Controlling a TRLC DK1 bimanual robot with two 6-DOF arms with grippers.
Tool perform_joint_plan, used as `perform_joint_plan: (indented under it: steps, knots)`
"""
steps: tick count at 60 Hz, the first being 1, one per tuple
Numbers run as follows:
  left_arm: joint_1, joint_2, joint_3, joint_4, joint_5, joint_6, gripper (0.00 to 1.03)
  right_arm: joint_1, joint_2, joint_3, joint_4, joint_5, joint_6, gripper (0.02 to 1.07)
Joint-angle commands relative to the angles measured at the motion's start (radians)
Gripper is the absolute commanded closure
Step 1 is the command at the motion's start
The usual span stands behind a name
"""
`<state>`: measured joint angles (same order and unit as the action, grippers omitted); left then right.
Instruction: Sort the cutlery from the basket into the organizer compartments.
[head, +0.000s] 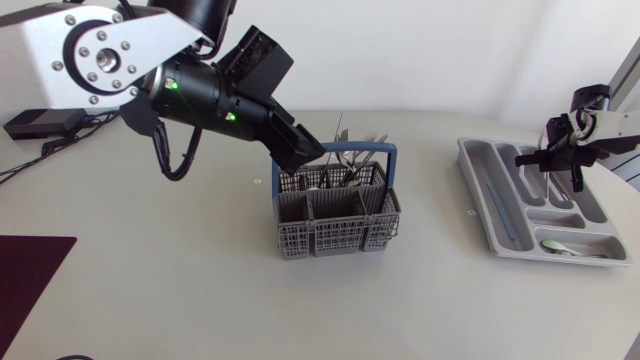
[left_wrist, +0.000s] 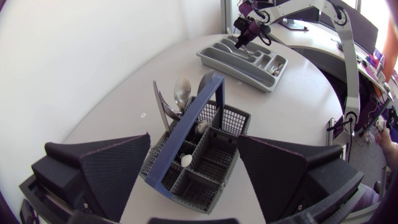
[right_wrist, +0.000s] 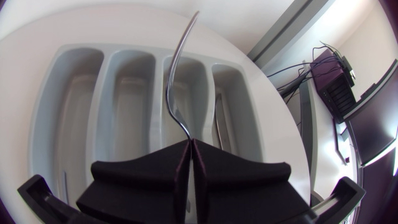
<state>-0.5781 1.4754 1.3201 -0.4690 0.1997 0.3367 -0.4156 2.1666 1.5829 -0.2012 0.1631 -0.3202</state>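
Hovering over the basket (left_wrist: 214, 163), the left gripper (left_wrist: 193, 140) is keeping its fingers spread wide, the blue handle (left_wrist: 186, 127) showing between them, gripping nothing. Cutlery (left_wrist: 182, 93) is standing in the basket's far cells. Farther off, the right gripper (right_wrist: 189, 146) is pinching a metal utensil (right_wrist: 173, 81) above one of the grey organizer's (right_wrist: 99, 124) long compartments.

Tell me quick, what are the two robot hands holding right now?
Left gripper: open, holding nothing, at the basket.
Right gripper: shut on a metal cutlery piece above the organizer.
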Motion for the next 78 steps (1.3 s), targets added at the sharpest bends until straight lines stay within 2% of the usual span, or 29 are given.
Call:
perform_joint_plan:
  steps: [1, 34, 39, 41, 46, 51, 53, 57, 68, 78]
  knots:
    - [-0.006, -0.030, -0.030, 0.009, -0.008, -0.004, 0.07, -0.008, 0.038, 0.029, -0.014, 0.024, 0.029, 1.01]
    - [0.018, -0.086, -0.068, 0.009, -0.009, 0.004, 0.07, 0.011, 0.150, 0.077, -0.020, 0.072, 0.047, 0.98]
    - [0.029, -0.093, -0.075, 0.009, -0.011, 0.005, 0.07, 0.012, 0.150, 0.075, -0.020, 0.072, 0.050, 0.84]
    - [0.041, -0.098, -0.078, 0.009, -0.011, 0.005, 0.07, 0.011, 0.150, 0.075, -0.023, 0.072, 0.050, 0.72]
    - [0.050, -0.112, -0.084, 0.009, -0.014, 0.007, 0.07, 0.011, 0.137, 0.068, -0.026, 0.072, 0.049, 0.70]
    - [0.064, -0.119, -0.090, 0.009, -0.014, 0.012, 0.06, 0.012, 0.121, 0.058, -0.033, 0.072, 0.044, 0.54]
    - [0.069, -0.122, -0.094, 0.009, -0.014, 0.015, 0.06, 0.014, 0.102, 0.043, -0.033, 0.070, 0.044, 0.50]
    - [0.081, -0.127, -0.102, 0.012, -0.014, 0.024, 0.06, 0.018, 0.065, 0.012, -0.029, 0.065, 0.043, 0.47]
    - [0.170, -0.133, -0.148, 0.063, -0.014, 0.048, 0.07, 0.067, -0.185, -0.221, 0.056, 0.039, 0.015, 0.47]
    - [0.235, -0.116, -0.196, 0.104, 0.010, 0.078, 0.12, 0.135, -0.439, -0.431, 0.069, -0.076, -0.005, 0.47]
